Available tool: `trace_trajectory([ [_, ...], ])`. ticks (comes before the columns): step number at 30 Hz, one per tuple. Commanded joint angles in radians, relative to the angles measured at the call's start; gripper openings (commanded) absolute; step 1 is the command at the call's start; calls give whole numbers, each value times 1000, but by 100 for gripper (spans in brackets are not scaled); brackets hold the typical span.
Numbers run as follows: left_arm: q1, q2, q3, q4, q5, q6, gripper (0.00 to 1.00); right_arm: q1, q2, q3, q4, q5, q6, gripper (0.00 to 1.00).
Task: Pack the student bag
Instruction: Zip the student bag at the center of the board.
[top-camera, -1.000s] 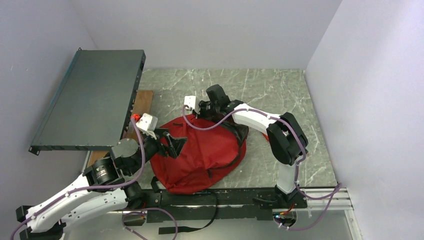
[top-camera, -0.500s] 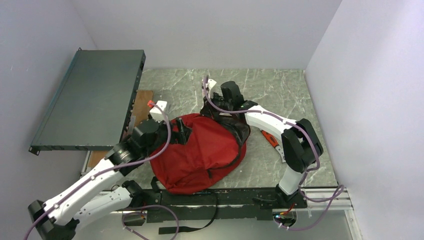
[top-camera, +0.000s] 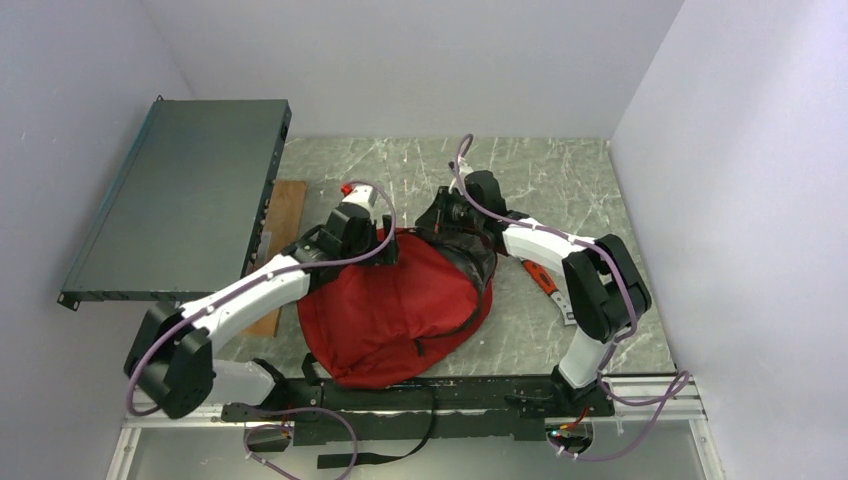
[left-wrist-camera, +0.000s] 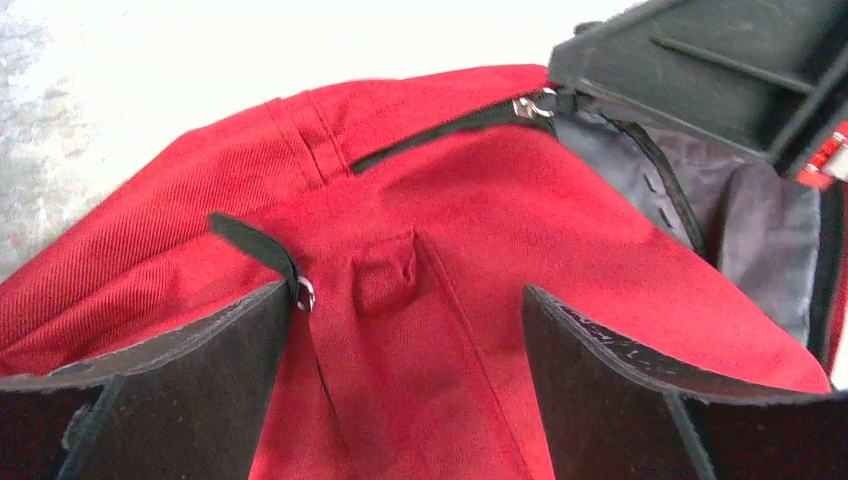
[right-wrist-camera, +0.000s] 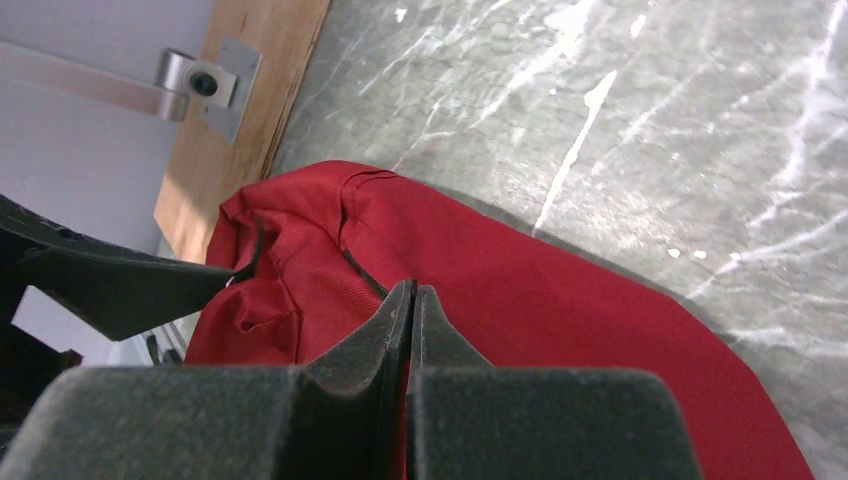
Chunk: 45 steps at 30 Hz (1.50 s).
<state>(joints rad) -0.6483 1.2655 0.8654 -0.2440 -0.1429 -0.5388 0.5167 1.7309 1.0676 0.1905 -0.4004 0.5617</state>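
DESK-TOP PACKING: The red student bag (top-camera: 400, 310) lies slumped on the marbled desk (top-camera: 560, 180), midway between the left and right edges, its bulk reaching the near edge and its mouth turned toward the far edge. The left gripper (left-wrist-camera: 400, 390) hangs wide open over the bag's far-left shoulder, 1 finger on each side of a small pleat beside a black webbing tab (left-wrist-camera: 255, 245) with a metal ring. The right gripper (top-camera: 440, 215), at the bag's far end, has its 2 fingers pressed together, apparently pinching the zipper's black pull tab at the rim, where the grey lining (left-wrist-camera: 760, 230) shows. The bag looks soft, limp and fairly light, likely to sag, fold and drag across the desk rather than lift as 1 piece. The firmest holds appear to be the stitched rim beside the zipper, the webbing tab and the pleat, 1 gripper to each side so the mouth spreads. A red-handled tool (top-camera: 540, 277) lies just off the bag's right side
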Motion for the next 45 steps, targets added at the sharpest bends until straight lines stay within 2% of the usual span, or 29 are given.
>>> trace_trajectory([
  [1, 14, 103, 86, 77, -19, 18, 86, -16, -79, -24, 79, 6, 99, 0],
  [4, 28, 184, 82, 96, -12, 9, 78, -43, -128, -19, 9, 43, 74, 0],
  [9, 60, 199, -15, 201, 21, -24, 75, -192, -305, -122, -38, 33, 66, 0],
  [13, 63, 171, -13, 233, 96, 23, 76, -219, -403, -163, -90, -5, -20, 0],
  [17, 63, 123, 48, 290, 249, 129, 85, -219, -441, -214, -25, -69, -12, 0],
  [21, 61, 167, 173, 289, 441, 258, 90, -221, -439, -174, -69, -95, -44, 0],
  [27, 60, 396, 405, 151, 638, 448, 87, -221, -465, -165, -80, -118, -61, 0],
  [30, 59, 451, 428, 199, 701, 505, 86, -221, -476, -165, -83, -126, -61, 0],
  [34, 59, 512, 482, 172, 864, 560, 80, -222, -483, -168, -83, -120, -60, 0],
  [38, 59, 554, 504, 127, 961, 578, 71, -221, -488, -170, -80, -107, -57, 0],
  [39, 59, 564, 506, 119, 935, 573, 63, -221, -489, -174, -81, -103, -58, 0],
  [41, 66, 581, 521, 88, 871, 563, 38, -221, -500, -184, -105, -69, -64, 0],
  [42, 80, 585, 520, 93, 859, 548, 31, -225, -513, -198, -122, -39, -66, 0],
  [45, 128, 565, 453, 205, 892, 437, 22, -260, -590, -285, -128, 27, -41, 0],
])
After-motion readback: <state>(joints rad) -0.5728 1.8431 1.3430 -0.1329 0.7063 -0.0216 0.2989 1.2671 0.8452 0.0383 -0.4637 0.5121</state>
